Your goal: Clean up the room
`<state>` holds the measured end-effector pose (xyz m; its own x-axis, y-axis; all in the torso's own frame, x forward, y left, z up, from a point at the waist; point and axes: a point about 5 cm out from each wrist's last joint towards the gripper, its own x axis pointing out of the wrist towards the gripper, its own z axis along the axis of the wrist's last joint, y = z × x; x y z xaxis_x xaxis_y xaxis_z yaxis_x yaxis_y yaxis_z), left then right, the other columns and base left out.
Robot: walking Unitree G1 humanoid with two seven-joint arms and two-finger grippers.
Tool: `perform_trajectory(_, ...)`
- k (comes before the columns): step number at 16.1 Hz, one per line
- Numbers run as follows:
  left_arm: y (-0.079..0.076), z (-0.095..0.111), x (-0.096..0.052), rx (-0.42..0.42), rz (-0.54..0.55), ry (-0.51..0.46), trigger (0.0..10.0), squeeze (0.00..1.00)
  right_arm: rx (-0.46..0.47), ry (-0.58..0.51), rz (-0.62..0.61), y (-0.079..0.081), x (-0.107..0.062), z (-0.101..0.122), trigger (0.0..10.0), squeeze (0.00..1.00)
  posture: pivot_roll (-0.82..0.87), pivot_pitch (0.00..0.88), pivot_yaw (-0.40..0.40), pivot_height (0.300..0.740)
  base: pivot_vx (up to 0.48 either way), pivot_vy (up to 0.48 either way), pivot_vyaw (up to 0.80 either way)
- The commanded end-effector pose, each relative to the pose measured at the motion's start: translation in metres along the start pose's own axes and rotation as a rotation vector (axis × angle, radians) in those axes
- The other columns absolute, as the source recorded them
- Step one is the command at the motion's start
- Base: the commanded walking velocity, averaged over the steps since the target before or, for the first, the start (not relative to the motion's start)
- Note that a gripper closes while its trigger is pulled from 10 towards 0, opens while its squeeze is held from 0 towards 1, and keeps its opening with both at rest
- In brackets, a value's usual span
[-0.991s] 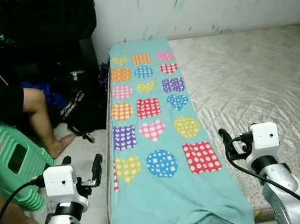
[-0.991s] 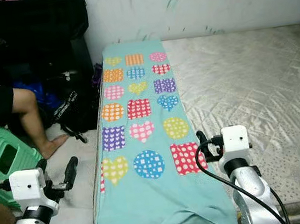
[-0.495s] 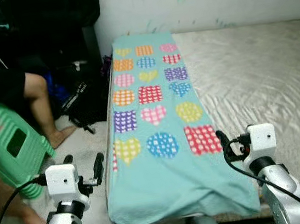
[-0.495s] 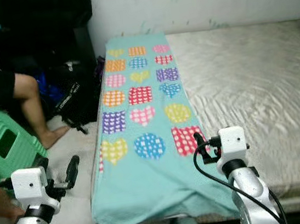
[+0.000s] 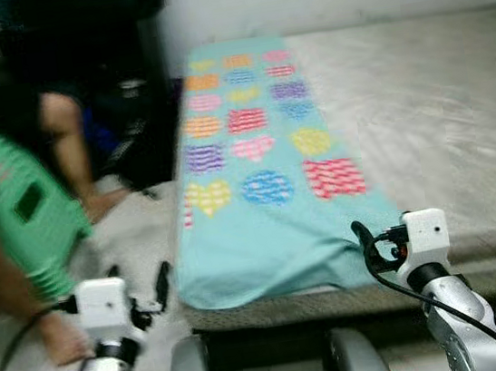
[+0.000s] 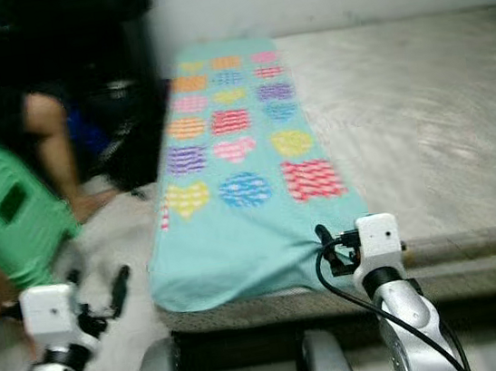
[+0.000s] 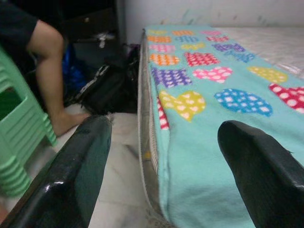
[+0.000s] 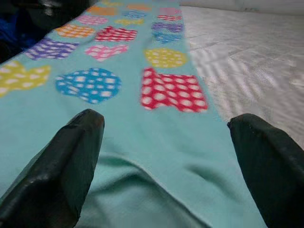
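- My right jaws (image 8: pixel 166 156) stand wide open with nothing between them, hovering just above the near end of the teal blanket (image 5: pixel 263 193); one black finger (image 8: pixel 57 166) sits over the teal cloth and the other finger (image 8: pixel 270 161) over its edge toward the bare mattress
- My left jaws (image 7: pixel 161 156) are open too and hold nothing; they hover just off the side of the bed, above the level of its top, looking along the blanket's hanging edge and the side of the mattress (image 5: pixel 438 96)
- The blanket, patterned with dotted hearts, circles and squares, lies flat in a long folded strip along the left side of the mattress, its near end rumpled and drooping a little over the foot of the bed
- My guess is that the step in hand is taking hold of that near end, so I would lower the right jaws onto the rumpled fold, where the cloth stands up enough to pinch, not onto the flat part
- I would bring the left jaws down to the near left corner, so both ends lift evenly
- The head views are blurred, so I would let my stance settle before closing
- A person's leg (image 5: pixel 69 145) and a green stool (image 5: pixel 27 210) are close on my left, beside a black bag (image 7: pixel 102 90); the left arm should rise straight up, not swing outward
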<state>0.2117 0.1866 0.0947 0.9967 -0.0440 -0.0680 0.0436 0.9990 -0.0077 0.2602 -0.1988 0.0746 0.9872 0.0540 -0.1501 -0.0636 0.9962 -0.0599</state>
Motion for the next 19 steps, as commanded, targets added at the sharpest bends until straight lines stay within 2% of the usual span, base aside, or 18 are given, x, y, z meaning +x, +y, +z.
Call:
perform_trajectory(1, -0.004, 0.005, 0.001, -0.001, -0.01, -0.024, 10.0, 0.0, -0.017, -0.042, 0.006, -0.001, 0.004, 0.011, 10.0, 0.0, -0.1, 0.016, 0.001, 0.565, 0.0, 0.0, 0.0)
perform_trajectory(4, -0.004, 0.005, 0.001, -0.002, 0.0, -0.026, 10.0, 0.0, -0.026, -0.049, 0.048, 0.005, 0.007, 0.013, 10.0, 0.0, -0.09, 0.019, 0.0, 0.565, 0.0, 0.0, 0.0)
perform_trajectory(6, -0.001, 0.006, 0.001, 0.0, 0.033, -0.027, 10.0, 0.0, -0.083, -0.045, 0.111, 0.014, 0.009, 0.014, 10.0, 0.0, -0.09, 0.025, 0.002, 0.565, 0.0, 0.0, 0.0)
perform_trajectory(12, 0.0, 0.002, 0.005, -0.086, 0.056, 0.009, 10.0, 0.0, -0.062, -0.034, 0.099, 0.019, 0.017, 0.014, 10.0, 0.0, -0.08, 0.04, 0.002, 0.565, 0.0, 0.0, 0.0)
perform_trajectory(14, -0.004, 0.003, 0.007, -0.091, 0.046, 0.01, 10.0, 0.0, -0.068, -0.015, 0.124, 0.022, 0.017, 0.011, 10.0, 0.0, -0.08, 0.048, 0.008, 0.56, 0.0, 0.0, 0.0)
perform_trajectory(16, -0.004, 0.004, 0.007, -0.098, 0.04, 0.013, 10.0, 0.0, -0.053, -0.013, 0.133, 0.023, 0.013, 0.009, 10.0, 0.0, -0.08, 0.049, 0.012, 0.53, 0.0, 0.0, 0.0)
perform_trajectory(19, -0.005, 0.004, 0.008, -0.099, 0.037, 0.015, 10.0, 0.0, -0.05, -0.011, 0.131, 0.022, 0.011, 0.007, 10.0, 0.0, -0.09, 0.05, 0.015, 0.53, 0.0, 0.0, 0.0)
